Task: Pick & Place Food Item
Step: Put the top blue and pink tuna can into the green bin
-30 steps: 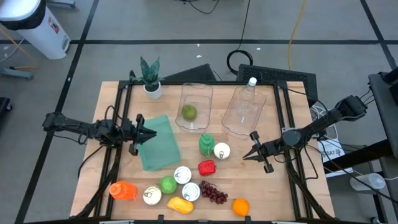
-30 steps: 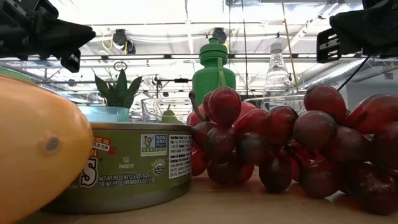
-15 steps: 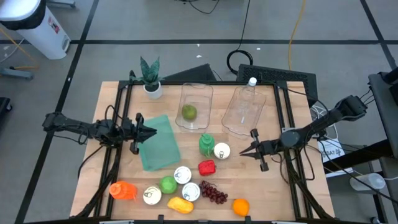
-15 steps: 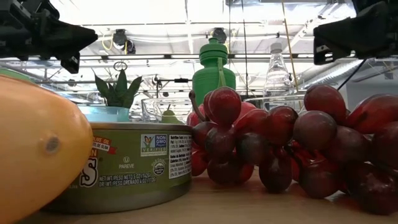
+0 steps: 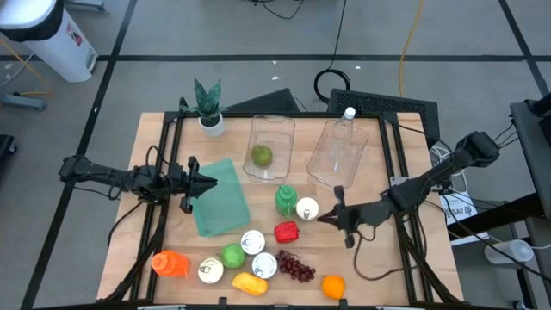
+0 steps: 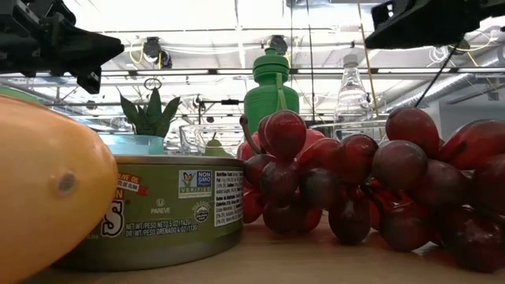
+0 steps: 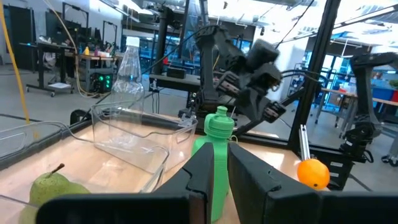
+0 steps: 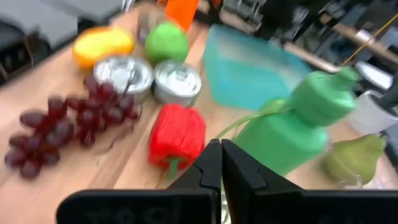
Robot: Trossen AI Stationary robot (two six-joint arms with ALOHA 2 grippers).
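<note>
From above, the right gripper [image 5: 331, 218] has its fingers pinched shut on nothing and hangs just at 3 o'clock of the red pepper [image 5: 287, 231]. My guess is that's the food it's lining up on, though it'd need to open first. The pear [image 5: 262, 156] already lies in the clear bin [image 5: 273, 146] up at 12 o'clock. The left gripper [image 5: 205, 183] waits closed and empty over the teal cloth [image 5: 219, 197], likely parked out of the way. Low view mostly shows grapes [image 6: 355, 185] and a can [image 6: 166, 207] up close. The right wrist view points straight at the pepper, beside the green bottle [image 8: 292, 134].
</note>
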